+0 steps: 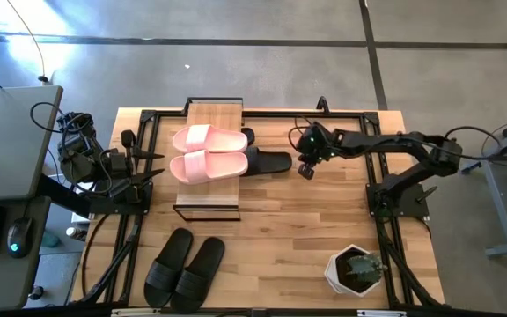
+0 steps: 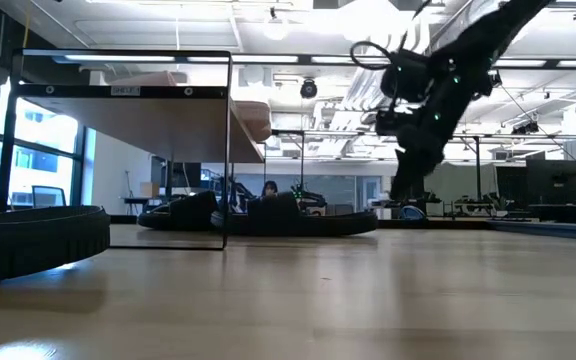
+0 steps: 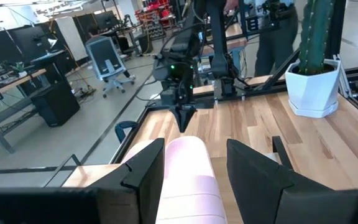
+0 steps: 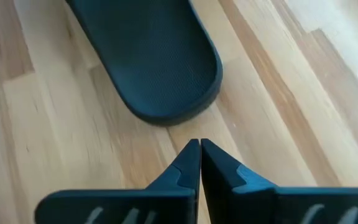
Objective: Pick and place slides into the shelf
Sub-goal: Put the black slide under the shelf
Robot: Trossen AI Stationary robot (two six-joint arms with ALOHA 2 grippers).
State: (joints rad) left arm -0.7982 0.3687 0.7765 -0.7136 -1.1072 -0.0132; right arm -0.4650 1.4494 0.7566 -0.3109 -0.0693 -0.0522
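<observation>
The shelf (image 1: 208, 204) stands at the back of the table, left of the middle. The pale pink pair (image 1: 208, 152) lies side by side on its plank top. One black pair lies under the plank, and the end of one slide (image 1: 271, 162) sticks out to the right. The other black pair (image 1: 183, 261) rests on the table near the front edge. My right gripper (image 1: 306, 170) is shut and points down just right of the protruding black slide (image 4: 157, 62), touching nothing. My left gripper (image 1: 157, 173) is open at the left ends of the pink slides (image 3: 188, 180), with no touch showing.
A white pot with a green plant (image 1: 356, 269) stands near the table's right front corner. Black metal frames run along the left and right table edges. Bare wood lies between the shelf and the pot. In the low view the near black slide (image 2: 28, 238) fills the left foreground.
</observation>
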